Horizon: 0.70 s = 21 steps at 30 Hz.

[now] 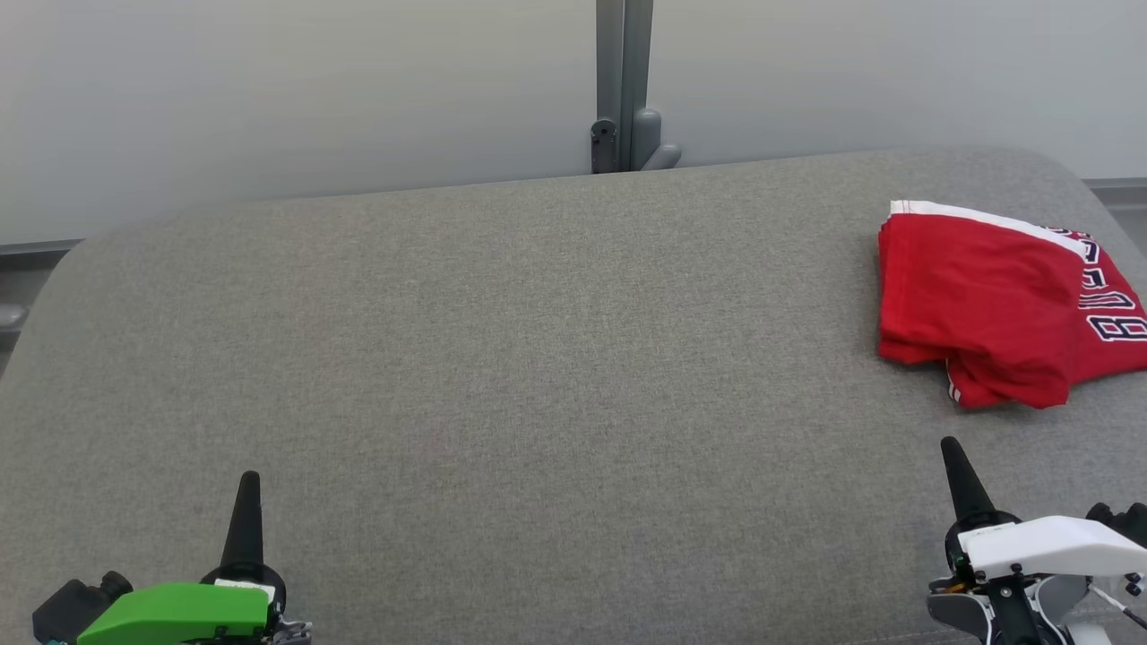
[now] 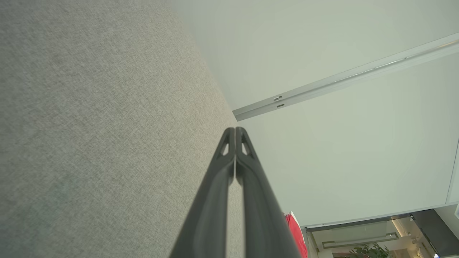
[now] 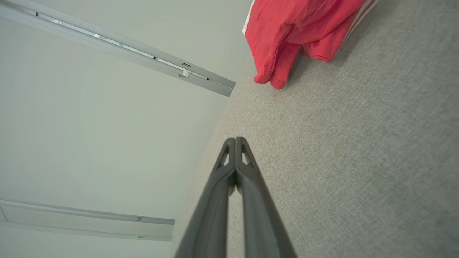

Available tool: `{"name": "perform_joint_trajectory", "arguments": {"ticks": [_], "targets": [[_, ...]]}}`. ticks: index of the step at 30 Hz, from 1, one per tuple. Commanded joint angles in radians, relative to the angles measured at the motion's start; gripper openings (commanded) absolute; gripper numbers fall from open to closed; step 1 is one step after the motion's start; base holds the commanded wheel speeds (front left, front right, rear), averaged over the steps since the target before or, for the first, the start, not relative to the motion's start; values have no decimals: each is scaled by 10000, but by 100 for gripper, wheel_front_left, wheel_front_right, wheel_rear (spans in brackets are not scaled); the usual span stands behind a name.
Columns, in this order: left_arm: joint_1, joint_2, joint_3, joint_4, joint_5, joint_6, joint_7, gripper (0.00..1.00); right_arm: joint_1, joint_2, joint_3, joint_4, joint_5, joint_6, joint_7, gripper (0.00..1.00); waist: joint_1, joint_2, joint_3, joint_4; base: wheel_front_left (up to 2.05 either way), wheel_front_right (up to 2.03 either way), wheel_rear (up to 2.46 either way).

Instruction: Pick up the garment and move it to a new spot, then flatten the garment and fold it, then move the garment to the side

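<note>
Red folded jersey, white-trimmed, lying far right on grey upholstered surface. Left gripper, right gripper both sitting pinched shut, empty. Risk: snagging one layer, fold unravelling.

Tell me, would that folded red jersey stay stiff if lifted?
Probably not: the red cloth jersey has loose, rumpled layers, so would likely droop and unfold. It looks light, and may drag on the grey woven surface.
</note>
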Motion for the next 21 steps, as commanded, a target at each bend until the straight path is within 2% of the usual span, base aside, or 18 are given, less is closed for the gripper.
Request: {"name": "perform_joint_trajectory", "arguments": {"ticks": [1,21], "targets": [[-256,90,52,-58,-291,-3,87,0,-244,-71,8,-130,308,-2,77,0,0,50,7,-6,0,0,0],[-624,77,207,-17,-1852,-5,559,0,-460,-94,46,-170,2295,-3,535,0,0,64,98,-82,0,0,0]]}}
